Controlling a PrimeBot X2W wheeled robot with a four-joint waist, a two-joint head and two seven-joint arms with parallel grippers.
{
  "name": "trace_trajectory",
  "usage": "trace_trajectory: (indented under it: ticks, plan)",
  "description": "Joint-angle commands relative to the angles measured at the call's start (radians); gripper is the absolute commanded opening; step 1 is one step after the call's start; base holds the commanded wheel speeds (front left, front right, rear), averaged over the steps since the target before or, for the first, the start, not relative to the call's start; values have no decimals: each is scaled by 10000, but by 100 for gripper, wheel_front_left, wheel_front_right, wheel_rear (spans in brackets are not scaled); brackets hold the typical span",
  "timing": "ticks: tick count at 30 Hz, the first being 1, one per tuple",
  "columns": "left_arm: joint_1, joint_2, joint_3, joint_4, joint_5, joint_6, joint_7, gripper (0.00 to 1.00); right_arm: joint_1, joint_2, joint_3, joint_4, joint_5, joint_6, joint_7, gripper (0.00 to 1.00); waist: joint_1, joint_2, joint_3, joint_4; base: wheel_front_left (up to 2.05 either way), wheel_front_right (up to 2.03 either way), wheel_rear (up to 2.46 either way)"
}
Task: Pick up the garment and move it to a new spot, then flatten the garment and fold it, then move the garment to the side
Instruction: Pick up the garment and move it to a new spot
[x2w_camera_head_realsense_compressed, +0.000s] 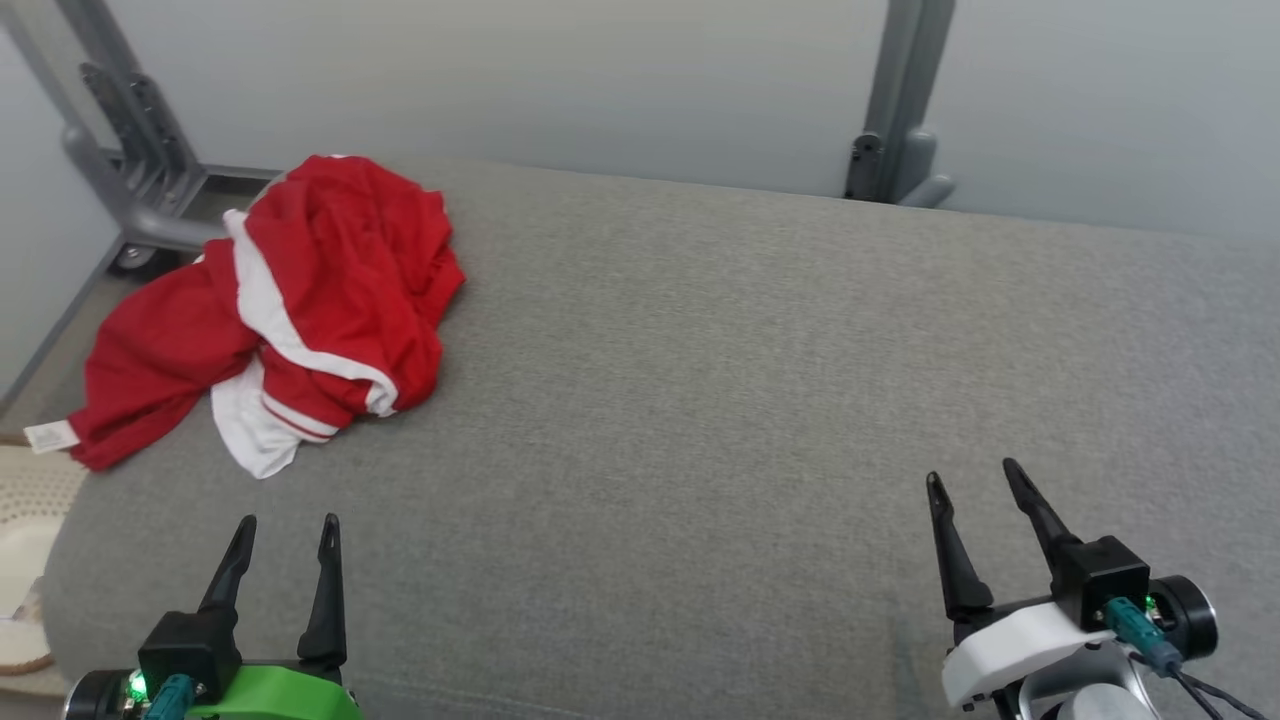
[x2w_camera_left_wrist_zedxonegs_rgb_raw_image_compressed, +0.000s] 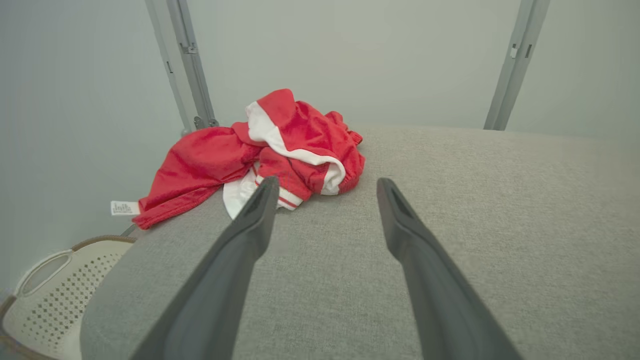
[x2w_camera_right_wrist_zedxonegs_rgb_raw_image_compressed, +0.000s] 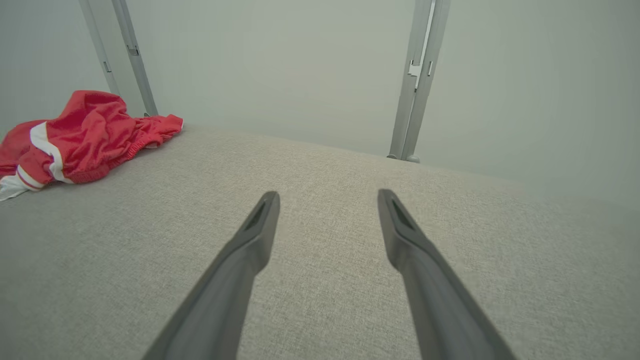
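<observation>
L gripper & R gripper: jaws spread, empty | garment bunched at table edge, part overhanging | risk: may be pulled off edge if only 1 layer is pinched

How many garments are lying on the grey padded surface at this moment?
1. The red and white garment lies crumpled at the far left corner of the grey surface, partly hanging over its left edge. Another could be hidden inside the heap.
</observation>
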Motion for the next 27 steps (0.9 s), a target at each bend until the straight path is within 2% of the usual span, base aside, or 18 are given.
trace_trajectory:
  ticks: [1, 5, 9, 14, 20, 24, 25, 27]
  plan:
    - [125, 41, 44, 12, -102, -20, -3, 100, -92, -3, 101, 34, 35, -3, -34, 100, 0, -1, -73, 1094, 0, 0, 0]
    - [195, 69, 217, -1, -201, -20, -4, 100, -225, -12, 374, 103, 66, -4, -34, 100, 0, -1, -53, 1395, 0, 0, 0]
    - [24, -55, 322, -32, -407, -20, -4, 100, -315, -20, 410, 76, 126, -4, -34, 100, 0, -1, 103, 1382, 0, 0, 0]
    - [-902, 20, -271, 270, -957, -20, -4, 100, -510, -347, 337, -49, 51, -4, -34, 100, 0, -1, 849, 1175, 0, 0, 0]
    - [-3711, 511, -1463, 1560, -1654, -19, 153, 100, -1262, -1053, 444, -308, -170, -4, -34, 100, 0, -1, 2728, 825, 0, 0, 0]
    - [-5819, 516, -1466, 2965, -2407, -13, 476, 100, -1706, -1389, 389, -546, -232, -5, -34, 100, 0, -1, 3891, 599, 0, 0, 0]
    - [-6741, 441, -1334, 3782, -2971, -13, 692, 100, -1813, -1428, 385, -614, -91, -5, -34, 100, 0, -1, 4294, 484, 0, 0, 0]
    - [-7493, 620, -1264, 4587, -3326, -13, 885, 100, -1989, -1507, 402, -673, 16, -6, -34, 100, 0, -1, 4614, 296, 0, 0, 0]
